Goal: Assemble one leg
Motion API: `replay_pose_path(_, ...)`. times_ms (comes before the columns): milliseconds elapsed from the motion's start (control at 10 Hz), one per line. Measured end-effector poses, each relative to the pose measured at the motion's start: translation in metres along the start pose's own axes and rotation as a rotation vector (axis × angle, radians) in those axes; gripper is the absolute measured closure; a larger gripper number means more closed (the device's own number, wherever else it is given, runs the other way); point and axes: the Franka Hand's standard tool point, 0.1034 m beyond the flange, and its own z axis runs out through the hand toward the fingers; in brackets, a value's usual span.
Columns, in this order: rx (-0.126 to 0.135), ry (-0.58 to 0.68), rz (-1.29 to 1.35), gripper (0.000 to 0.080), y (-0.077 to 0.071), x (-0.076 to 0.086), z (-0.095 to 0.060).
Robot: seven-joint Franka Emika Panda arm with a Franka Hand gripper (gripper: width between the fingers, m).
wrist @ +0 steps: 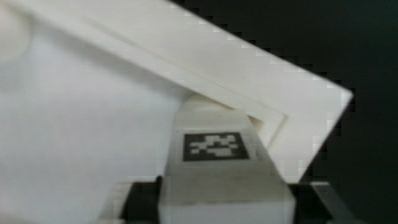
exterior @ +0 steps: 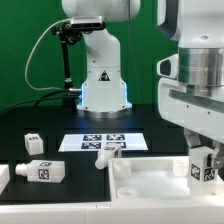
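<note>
From my remote station, I observed the gripper (exterior: 203, 150) positioned at the exterior view's right, low over the tabletop (exterior: 150, 180), the large white tray-like part with raised corners. The fingers (wrist: 306, 203) were clamped on the leg (exterior: 204, 166), a small white post bearing a black-and-white square tag, which hung upright between them. In the wrist view, the held leg (wrist: 221, 165) sat just inside one raised corner of the tabletop (wrist: 89, 120), its tag facing the camera; whether its lower end touched the tabletop surface I could not confirm, as that end was hidden. On the black table (exterior: 70, 125), the marker board (exterior: 103, 141) lay flat in front of the arm's base (exterior: 104, 92). A second leg (exterior: 33, 143) rested near the exterior view's left, well apart from the tabletop. A third leg (exterior: 41, 171) lay on its side closer to the camera, and a fourth leg (exterior: 105, 154) lay just beside the marker board's near edge.
</note>
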Motion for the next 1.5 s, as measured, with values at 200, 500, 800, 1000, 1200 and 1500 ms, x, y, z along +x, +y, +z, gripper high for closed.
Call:
replay_pose_path(200, 0.018, -0.013, 0.241, 0.0512, -0.0005, 0.0001, -0.0006)
replay_pose_path(500, 0.018, -0.011, 0.215, 0.0512, -0.0002, 0.0005, -0.0001)
replay_pose_path(800, 0.012, 0.004, -0.31, 0.0189, 0.0015, -0.005, 0.002)
replay_pose_path(1000, 0.021, 0.009, -0.496, 0.0158, 0.0013, -0.0024, 0.0014)
replay_pose_path(1200, 0.019, 0.014, -0.601, 0.0152, 0.0013, -0.0014, 0.0021)
replay_pose_path(1500, -0.007, 0.035, -0.991, 0.0151, -0.0013, 0.0047, -0.0001)
